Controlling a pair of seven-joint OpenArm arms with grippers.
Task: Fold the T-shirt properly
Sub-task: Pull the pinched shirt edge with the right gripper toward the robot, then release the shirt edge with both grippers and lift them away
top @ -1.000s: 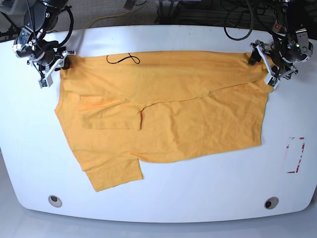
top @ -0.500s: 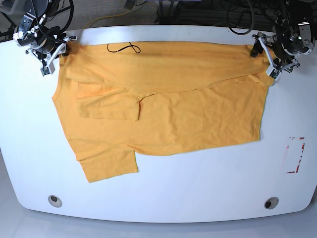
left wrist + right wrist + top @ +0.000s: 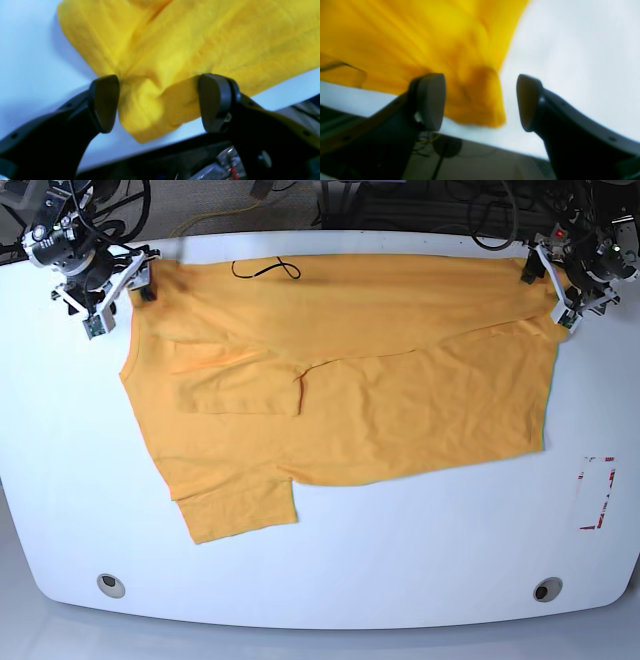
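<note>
Two arms sit at the far corners of the white table (image 3: 330,580), and the shirt (image 3: 340,380) lies spread between them, folded over on itself along the back edge. In the base view the right gripper (image 3: 112,285) is at the far left corner of the cloth and the left gripper (image 3: 555,288) at the far right corner. The shirt is orange-yellow, mostly flat, with one sleeve (image 3: 240,515) sticking out toward the near left and another folded flap (image 3: 235,385) lying on top of the body. A bit of black cursive lettering (image 3: 265,270) peeks out near the far edge. From the left wrist camera, the left gripper (image 3: 158,102) has its jaws set wide apart with a bunched corner of shirt (image 3: 155,105) filling the gap; the cloth touches both pads, so the jaws close on the wad of fabric rather than stand free. From the right wrist camera, the right gripper (image 3: 480,102) is parted wide; the shirt corner (image 3: 475,100) sits against the one pad (image 3: 431,100) but stops clearly short of the other pad (image 3: 527,100), with bare table showing in the gap, so it grips nothing. Both corners rest near the table's far edge. A small red-and-white marking (image 3: 597,492) sits on the table at the right, well apart from the shirt.
</note>
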